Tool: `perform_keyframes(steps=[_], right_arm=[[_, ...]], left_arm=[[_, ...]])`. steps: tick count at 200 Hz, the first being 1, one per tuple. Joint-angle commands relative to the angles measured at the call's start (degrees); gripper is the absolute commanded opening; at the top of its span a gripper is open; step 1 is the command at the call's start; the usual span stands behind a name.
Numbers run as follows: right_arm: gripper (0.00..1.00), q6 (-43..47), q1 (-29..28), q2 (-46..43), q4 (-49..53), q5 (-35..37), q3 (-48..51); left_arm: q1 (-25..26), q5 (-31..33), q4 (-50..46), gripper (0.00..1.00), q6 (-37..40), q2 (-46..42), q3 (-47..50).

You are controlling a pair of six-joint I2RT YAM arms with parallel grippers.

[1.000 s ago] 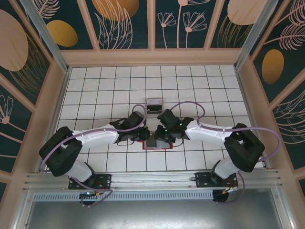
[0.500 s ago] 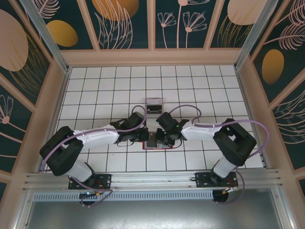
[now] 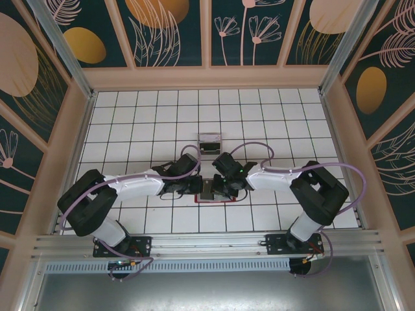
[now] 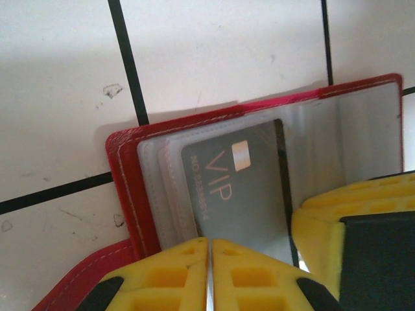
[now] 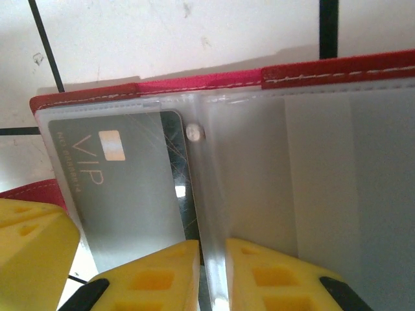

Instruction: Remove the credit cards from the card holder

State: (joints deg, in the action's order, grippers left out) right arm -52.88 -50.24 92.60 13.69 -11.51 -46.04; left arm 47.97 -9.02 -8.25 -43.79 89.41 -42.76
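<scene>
White tiled table point(image 3: 259, 116) with black grid lines, floral panels running around the walls, and both arms are reaching in to meet at the middle near the front. A small clear box point(image 3: 209, 142) is sitting a bit further back, apart from the action.

So the red card holder point(image 4: 126, 194) is lying open flat on the tiles right between the two wrists, grey lining and clear pockets facing up. A grey VIP credit card point(image 4: 240, 194) is sitting inside one of the clear pockets, not out yet, and the right wrist view is showing a darker card edge peeking from behind it.

The left gripper point(image 4: 209, 275) is pressing its yellow fingers tight together over the near edge of the pockets, just below the VIP credit card; honestly can't tell what exactly is between them. The right gripper point(image 5: 211, 275) is pinching the edge of a clear plastic sleeve point(image 5: 207, 194), with barely a gap between the fingers, just beside the card. The two grippers are working almost side by side.
</scene>
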Motion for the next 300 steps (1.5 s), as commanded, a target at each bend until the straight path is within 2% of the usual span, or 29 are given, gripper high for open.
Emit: perform_keyframes(steps=[1, 77, 191, 259, 300], right_arm=[[0.21, 0.3, 0.1, -2.1, 3.7, 2.9, -1.1], [0.21, 0.3, 0.2, -3.0, 0.6, 0.7, -1.3], [0.23, 1.6, 1.0, 2.2, -3.1, -1.8, -1.7], [0.22, 2.5, 0.8, 1.0, 6.6, 5.5, -4.6], [0.22, 2.7, 0.7, -0.9, 3.0, 3.0, -4.9]], left_arm=[[0.5, 1.1, -2.7, 0.12, 0.0, 1.1, -1.6], [1.1, 3.0, -4.4, 0.12, 0.3, 2.6, -1.5], [1.2, 3.1, -4.8, 0.12, 0.3, 3.5, -1.2], [1.2, 3.9, -5.7, 0.12, 0.3, 3.4, -1.4], [1.2, 4.0, -5.7, 0.12, 0.4, 3.3, -1.7]])
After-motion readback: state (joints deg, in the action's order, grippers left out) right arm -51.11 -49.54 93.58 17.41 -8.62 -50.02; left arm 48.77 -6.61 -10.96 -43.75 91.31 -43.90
